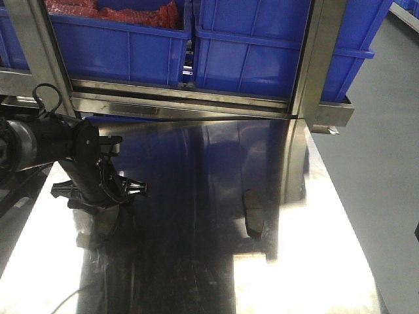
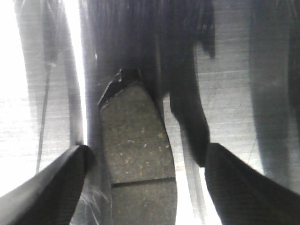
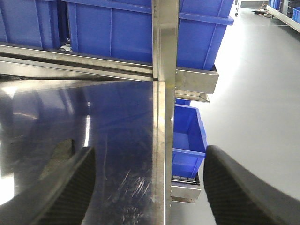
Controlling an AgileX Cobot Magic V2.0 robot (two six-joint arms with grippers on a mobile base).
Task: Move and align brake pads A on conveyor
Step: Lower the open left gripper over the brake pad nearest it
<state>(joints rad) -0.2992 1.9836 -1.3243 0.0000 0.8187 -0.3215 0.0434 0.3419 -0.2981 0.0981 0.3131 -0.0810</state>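
brake pad [image 2: 136, 140] lies flat on bench [image 2: 234, 93] between spread left fingers [image 2: 47, 187]; right fingers [image 3: 243, 187] spread too, holding nothing.

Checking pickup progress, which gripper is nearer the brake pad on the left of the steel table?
Left. The left gripper hangs over that brake pad, open and straddling it. The right gripper is open by the right edge of the steel table.

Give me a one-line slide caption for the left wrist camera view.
Left gripper, fingers spread open, straddles a brake pad lying friction face up on the steel tabletop.
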